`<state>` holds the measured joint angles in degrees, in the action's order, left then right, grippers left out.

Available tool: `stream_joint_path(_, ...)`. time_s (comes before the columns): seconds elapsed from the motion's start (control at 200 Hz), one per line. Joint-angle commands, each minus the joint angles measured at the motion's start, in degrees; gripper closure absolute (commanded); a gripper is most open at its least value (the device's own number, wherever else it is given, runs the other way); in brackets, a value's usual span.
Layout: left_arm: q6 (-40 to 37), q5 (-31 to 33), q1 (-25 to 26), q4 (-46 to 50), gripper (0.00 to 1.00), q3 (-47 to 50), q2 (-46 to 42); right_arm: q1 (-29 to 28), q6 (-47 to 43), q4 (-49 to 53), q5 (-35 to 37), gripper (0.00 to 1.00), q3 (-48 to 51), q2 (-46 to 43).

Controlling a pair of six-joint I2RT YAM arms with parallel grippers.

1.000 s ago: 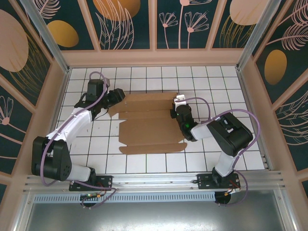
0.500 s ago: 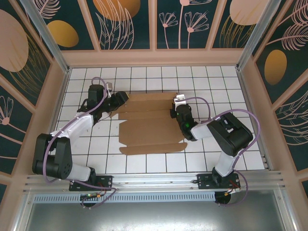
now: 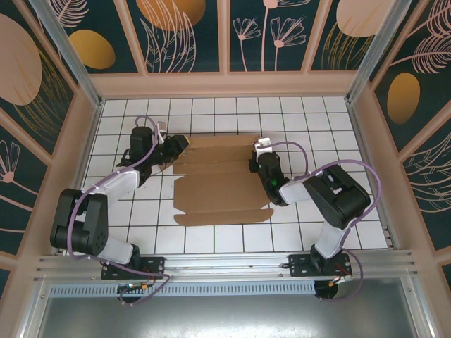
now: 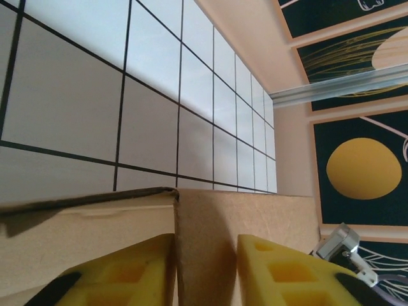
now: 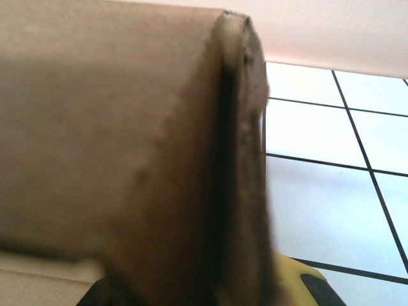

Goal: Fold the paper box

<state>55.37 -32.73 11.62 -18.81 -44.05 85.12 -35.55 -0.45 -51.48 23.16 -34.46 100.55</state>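
Axis of paper box point(image 3: 222, 182) runs left-right between left gripper point(image 3: 176, 148), jaws parted, and right gripper point(image 3: 252, 158), clenched on it

The paper box point(image 3: 222, 179) is matt brown cardboard, its cut edge rough and fibrous in the right wrist view. The bench point(image 3: 211, 239) is smooth white tile with a faint sheen. The fingers point(image 4: 280, 274) of the left gripper point(image 4: 205, 271) look like matt yellow plastic. The rail point(image 3: 225, 264), lower frame, is brushed metal.
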Motion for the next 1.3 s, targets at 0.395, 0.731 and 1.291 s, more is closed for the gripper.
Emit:
stream_joint_path(0.395,-17.73,20.54,-0.38,19.06,0.52,-0.26,-13.35,3.82,4.28,15.75,-4.62,1.00,-5.53,1.38)
stream_joint_path(0.731,-16.17,19.37,-0.08,17.21,0.75,3.14,-7.47,3.91,5.11,18.05,-6.36,1.00,-7.16,2.42)
stream_joint_path(1.291,-17.11,28.11,3.28,20.66,0.51,-6.67,11.19,3.91,5.63,17.78,-7.68,1.00,-6.74,3.14)
